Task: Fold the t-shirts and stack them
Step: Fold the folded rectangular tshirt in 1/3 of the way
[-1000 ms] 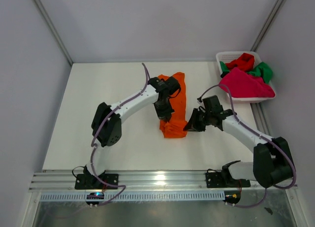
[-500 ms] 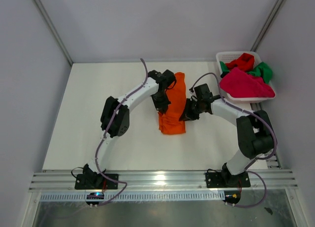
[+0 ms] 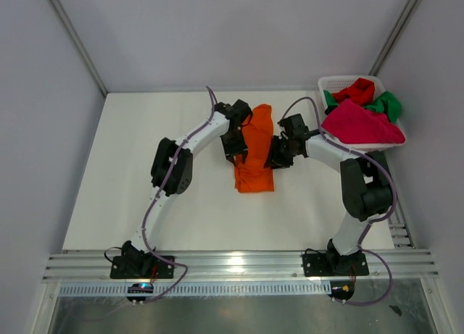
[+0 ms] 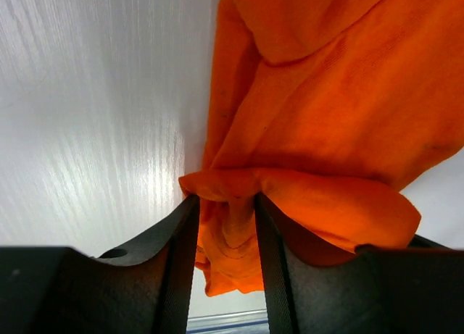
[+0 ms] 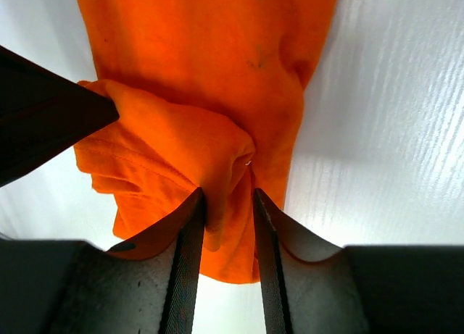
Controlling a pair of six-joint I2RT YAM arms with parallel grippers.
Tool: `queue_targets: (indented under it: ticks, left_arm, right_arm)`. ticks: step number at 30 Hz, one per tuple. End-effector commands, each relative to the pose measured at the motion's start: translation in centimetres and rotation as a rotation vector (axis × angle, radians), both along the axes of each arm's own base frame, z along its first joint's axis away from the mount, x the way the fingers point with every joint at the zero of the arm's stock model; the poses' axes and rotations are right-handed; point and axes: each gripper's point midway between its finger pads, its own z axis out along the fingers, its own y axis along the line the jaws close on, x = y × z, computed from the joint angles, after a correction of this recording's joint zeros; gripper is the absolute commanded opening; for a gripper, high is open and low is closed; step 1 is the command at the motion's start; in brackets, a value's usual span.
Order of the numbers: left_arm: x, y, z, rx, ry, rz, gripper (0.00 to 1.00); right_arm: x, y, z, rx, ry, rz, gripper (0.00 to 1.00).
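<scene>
The bright orange t-shirt (image 3: 255, 142) lies as a long narrow fold in the middle of the white table, its near end doubled back. My left gripper (image 3: 239, 151) is at its left edge and my right gripper (image 3: 275, 157) at its right edge. In the left wrist view the gripper (image 4: 225, 219) is open, and a slack fold of the orange t-shirt (image 4: 319, 117) hangs between the jaws. The right gripper (image 5: 228, 205) is also open, with a bunched fold of the t-shirt (image 5: 196, 73) loose between its jaws.
A white lattice basket (image 3: 330, 83) stands at the back right of the table. It holds a magenta-pink t-shirt (image 3: 359, 124), a red one (image 3: 355, 90) and a green one (image 3: 389, 103). An aluminium rail (image 3: 232, 265) runs along the near edge.
Both grippers carried the near end of the orange t-shirt away from the rail and folded it over. Their jaws then went from shut to open on the cloth.
</scene>
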Motion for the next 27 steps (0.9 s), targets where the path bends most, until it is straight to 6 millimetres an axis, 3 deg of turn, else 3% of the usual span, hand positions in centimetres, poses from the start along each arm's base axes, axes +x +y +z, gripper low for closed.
queue_targets:
  ticks: [1, 9, 13, 18, 21, 24, 27]
  left_arm:
    - [1.3, -0.1, 1.6, -0.042, -0.069, -0.074, 0.41]
    - [-0.1, -0.2, 3.7, -0.099, -0.081, -0.131, 0.41]
    - [-0.4, 0.4, 7.1, -0.102, -0.152, -0.173, 0.41]
    - [0.4, 1.0, 15.1, -0.145, -0.337, -0.194, 0.42]
    - [0.1, 0.9, 18.3, -0.189, -0.389, -0.19, 0.42]
    - [-0.3, 1.1, 19.9, -0.209, -0.417, -0.184, 0.42]
    - [-0.7, 1.9, 20.0, -0.181, -0.414, -0.184, 0.42]
  right_arm:
    - [1.6, -1.0, 2.0, -0.039, -0.095, -0.025, 0.37]
    - [0.3, -1.1, 1.2, -0.028, -0.08, -0.023, 0.37]
    - [-0.3, -1.2, 1.6, -0.019, -0.085, -0.02, 0.37]
    - [-0.7, -0.4, 3.3, 0.036, -0.124, -0.004, 0.37]
    - [-0.8, -0.2, 3.6, 0.06, -0.128, -0.006, 0.37]
    - [-0.7, 0.1, 3.6, 0.072, -0.124, -0.002, 0.37]
    - [-0.8, 0.2, 3.5, 0.077, -0.119, 0.002, 0.37]
